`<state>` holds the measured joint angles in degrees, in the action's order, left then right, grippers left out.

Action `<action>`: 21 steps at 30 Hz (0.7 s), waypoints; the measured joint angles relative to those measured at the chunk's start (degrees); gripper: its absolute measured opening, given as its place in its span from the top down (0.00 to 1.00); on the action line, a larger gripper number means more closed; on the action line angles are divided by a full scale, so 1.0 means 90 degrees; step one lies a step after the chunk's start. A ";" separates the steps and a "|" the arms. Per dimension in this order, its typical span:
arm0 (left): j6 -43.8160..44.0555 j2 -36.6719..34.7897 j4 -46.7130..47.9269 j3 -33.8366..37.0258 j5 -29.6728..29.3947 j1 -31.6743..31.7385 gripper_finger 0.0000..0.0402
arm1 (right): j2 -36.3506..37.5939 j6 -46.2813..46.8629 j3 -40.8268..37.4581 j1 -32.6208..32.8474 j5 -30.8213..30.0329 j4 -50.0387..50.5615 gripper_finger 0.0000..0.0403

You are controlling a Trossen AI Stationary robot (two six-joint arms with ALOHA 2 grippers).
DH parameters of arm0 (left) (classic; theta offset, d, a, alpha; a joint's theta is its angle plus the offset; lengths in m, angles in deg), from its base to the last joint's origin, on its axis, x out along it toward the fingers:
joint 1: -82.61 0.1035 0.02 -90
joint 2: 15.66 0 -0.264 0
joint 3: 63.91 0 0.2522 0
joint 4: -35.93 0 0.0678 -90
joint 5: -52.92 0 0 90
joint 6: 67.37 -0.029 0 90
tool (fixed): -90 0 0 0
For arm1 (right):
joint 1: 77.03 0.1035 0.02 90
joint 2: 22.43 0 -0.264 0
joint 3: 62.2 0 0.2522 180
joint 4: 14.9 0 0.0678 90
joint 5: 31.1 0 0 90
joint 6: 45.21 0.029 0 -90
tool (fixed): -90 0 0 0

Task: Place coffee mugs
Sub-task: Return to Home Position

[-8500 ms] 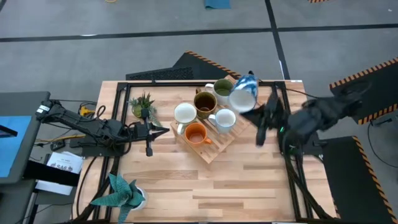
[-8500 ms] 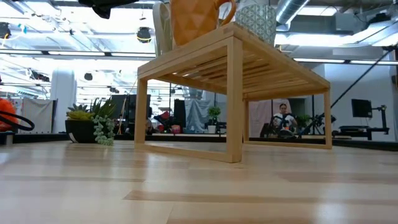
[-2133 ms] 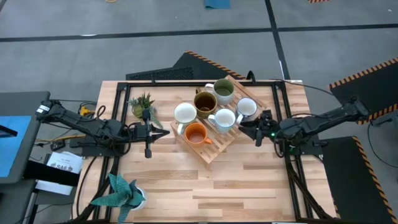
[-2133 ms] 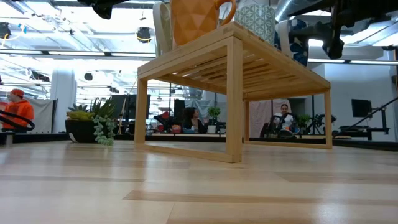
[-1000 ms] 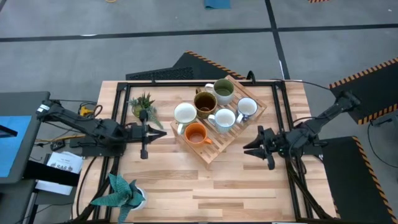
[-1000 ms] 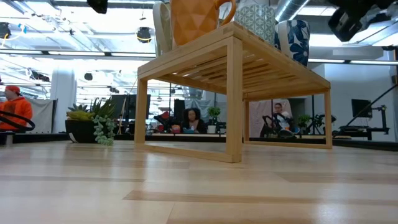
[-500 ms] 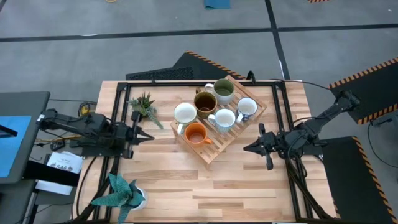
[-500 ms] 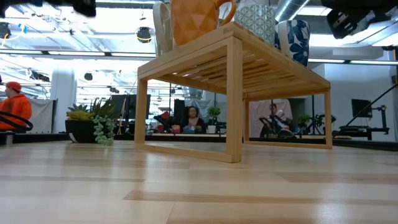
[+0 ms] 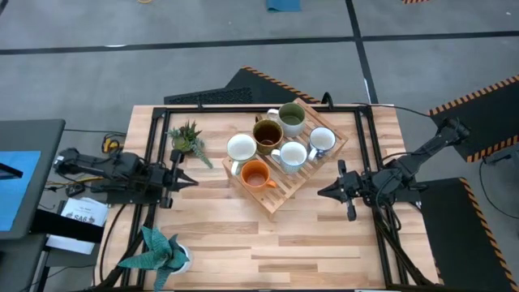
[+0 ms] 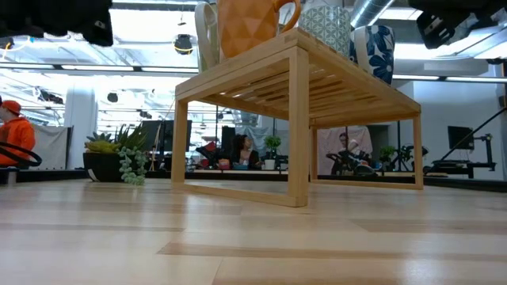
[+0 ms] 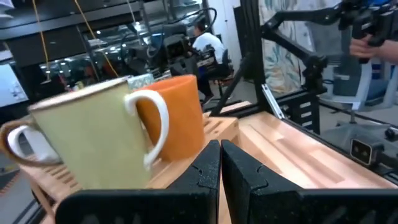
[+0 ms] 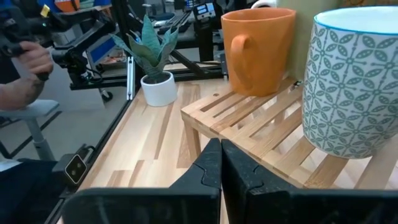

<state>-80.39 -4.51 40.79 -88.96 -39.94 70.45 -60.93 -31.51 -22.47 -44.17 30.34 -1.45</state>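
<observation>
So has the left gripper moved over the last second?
Yes. The left gripper has pulled back leftward in the high view, away from the wooden rack.

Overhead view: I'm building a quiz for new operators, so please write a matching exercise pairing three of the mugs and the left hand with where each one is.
Things
1. orange mug
2. green mug
3. blue-patterned mug
4. left hand

Places
A. on the rack, at the corner nearest the right hand
B. on the rack's end towards the top of the picture
C. on the rack's corner towards the bottom of the picture
D. off the rack, over the left side of the table, shut

Pairs: 1-C, 2-B, 3-A, 4-D
</observation>
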 joint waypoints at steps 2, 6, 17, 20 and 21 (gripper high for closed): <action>0.0007 -0.0212 0.0164 0.0125 -0.0010 0.0000 1.00 | 0.0000 0.0101 0.0000 0.0000 0.0000 0.0008 0.95; 0.0013 -0.0627 0.0275 0.0401 -0.0030 0.0000 1.00 | 0.0000 0.0138 0.0000 0.0000 -0.0001 0.0015 0.95; 0.0257 -0.1225 0.0563 0.0881 0.0179 0.0367 1.00 | 0.0000 0.0144 0.0000 0.0000 -0.0002 0.0031 0.95; 0.0316 -0.1213 0.0640 0.0881 0.0472 0.0564 1.00 | 0.0000 0.0145 0.0000 0.0000 -0.0002 0.0049 0.95; 0.0313 -0.1213 0.0649 0.0881 0.0583 0.0630 1.00 | 0.0000 0.0145 0.0000 0.0000 -0.0001 0.0060 0.95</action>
<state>-77.57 -15.43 46.63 -81.03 -34.70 76.12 -60.93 -30.20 -22.47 -44.17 30.33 -0.91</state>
